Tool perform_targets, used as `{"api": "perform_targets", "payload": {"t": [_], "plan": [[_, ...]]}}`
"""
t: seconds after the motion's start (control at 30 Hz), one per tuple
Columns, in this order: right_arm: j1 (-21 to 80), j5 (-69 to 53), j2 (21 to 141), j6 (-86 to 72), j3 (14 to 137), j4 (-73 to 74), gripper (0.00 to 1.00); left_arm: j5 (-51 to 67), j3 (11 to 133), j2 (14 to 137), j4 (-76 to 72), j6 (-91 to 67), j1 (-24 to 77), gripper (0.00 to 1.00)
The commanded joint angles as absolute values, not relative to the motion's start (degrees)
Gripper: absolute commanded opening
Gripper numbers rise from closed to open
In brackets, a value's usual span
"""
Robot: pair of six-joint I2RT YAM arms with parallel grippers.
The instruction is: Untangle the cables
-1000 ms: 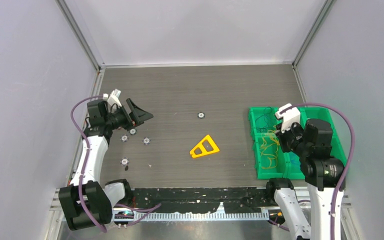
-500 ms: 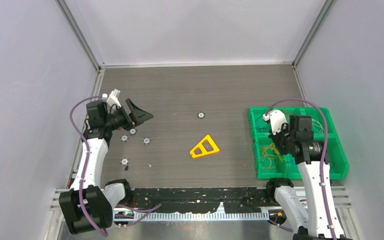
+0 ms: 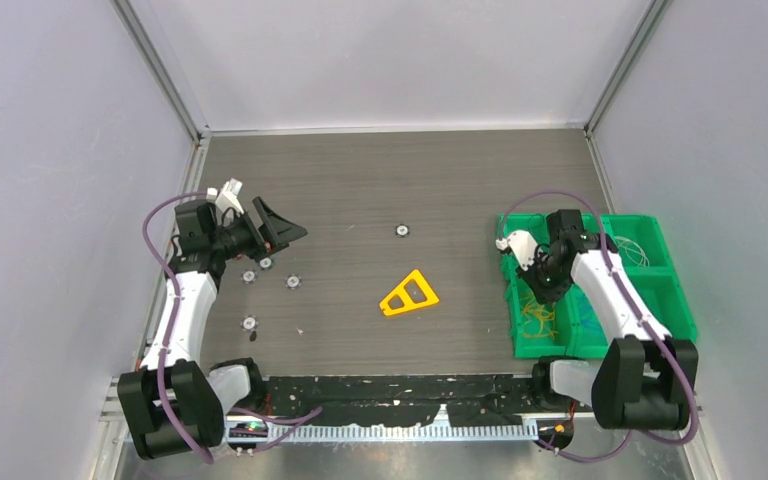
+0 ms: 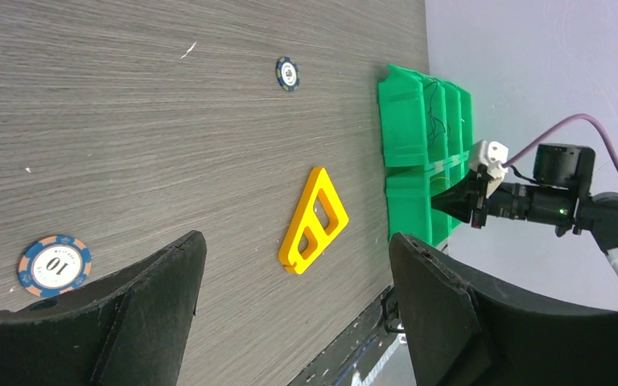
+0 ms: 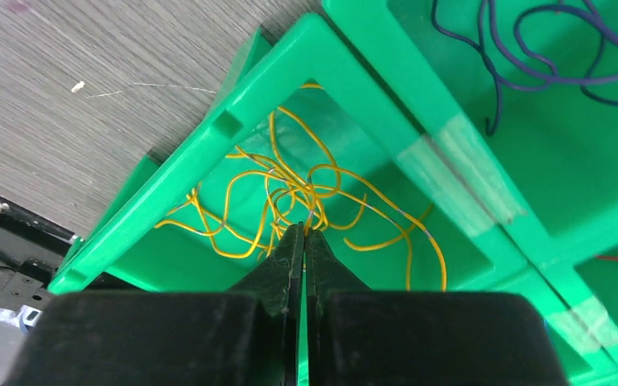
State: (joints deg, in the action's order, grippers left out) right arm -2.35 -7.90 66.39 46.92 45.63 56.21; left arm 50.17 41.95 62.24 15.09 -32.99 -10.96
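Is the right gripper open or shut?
Shut: the right gripper has its fingertips together at the yellow cables in the green bin; grip unclear.

Yellow triangle [image 3: 408, 294] (lying flat) and 5 chips [image 3: 293, 282] on table [image 3: 360, 180]; green bins [image 3: 550, 349] right.

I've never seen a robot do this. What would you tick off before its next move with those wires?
1. Right gripper shut, tips at the yellow cables: ok.
2. Strand actually pinched: cannot tell.
3. Yellow cables untangled: not ok, knotted in the green bin.
4. Blue cables apart, in the next compartment: ok.
5. Left gripper open, empty, far from the bin: ok.
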Motion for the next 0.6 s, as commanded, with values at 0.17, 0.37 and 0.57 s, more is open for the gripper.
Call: {"api": "perform_targets", "payload": {"t": [0.17, 0.37, 0.57], "plan": [[-0.79, -10.54, 67.79, 55.15, 42.18, 54.98, 0.05, 51.46, 44.95, 64.0, 14.17, -32.29, -11.27, 0.86], [7.1, -7.07, 65.08, 53.59, 39.35, 53.68, 0.08, 51.82, 45.77, 64.94, 14.24, -32.63, -11.25, 0.86], [7.91, -4.36, 66.18, 51.7, 46.9, 57.87, 0.47, 50.89, 46.58, 63.63, 16.49, -30.87, -11.3, 0.92]]}}
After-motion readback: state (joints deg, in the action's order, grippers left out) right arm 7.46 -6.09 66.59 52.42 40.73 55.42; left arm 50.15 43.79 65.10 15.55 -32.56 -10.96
